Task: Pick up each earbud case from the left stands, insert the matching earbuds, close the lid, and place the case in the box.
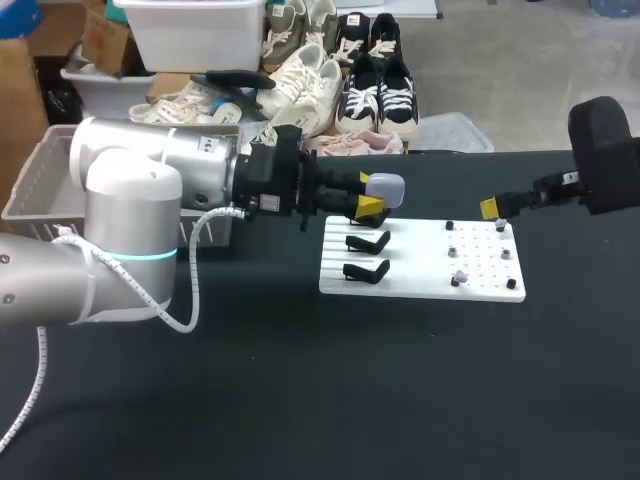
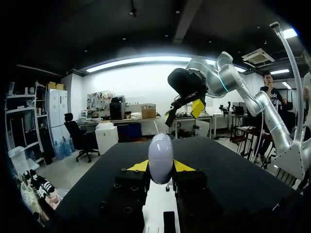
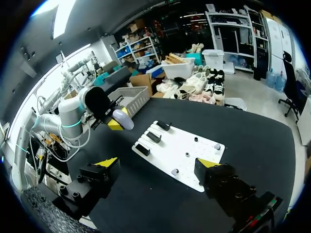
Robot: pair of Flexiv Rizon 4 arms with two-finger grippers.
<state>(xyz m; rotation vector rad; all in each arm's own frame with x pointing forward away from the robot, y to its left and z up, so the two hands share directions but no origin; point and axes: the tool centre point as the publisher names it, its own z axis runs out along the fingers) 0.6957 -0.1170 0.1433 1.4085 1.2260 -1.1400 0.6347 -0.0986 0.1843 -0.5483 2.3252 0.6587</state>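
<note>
My left gripper (image 1: 370, 194) is shut on a pale lavender earbud case (image 1: 388, 186), held above the far left corner of the white board (image 1: 420, 283). In the left wrist view the closed case (image 2: 161, 158) stands upright between the yellow tips. Three empty black stands (image 1: 366, 242) sit on the board's left side. Small earbuds (image 1: 460, 275) rest on pegs on its right side. My right gripper (image 1: 494, 211) hangs open over the board's far right corner, near one earbud (image 1: 503, 228). Its wide-spread fingers (image 3: 108, 163) hold nothing.
A grey slotted basket (image 1: 40, 185) stands at the table's back left, behind my left arm (image 1: 130, 230); it also shows in the right wrist view as a basket (image 3: 130, 97) beyond the board (image 3: 160, 151). Black tabletop (image 1: 330, 390) lies in front of the board.
</note>
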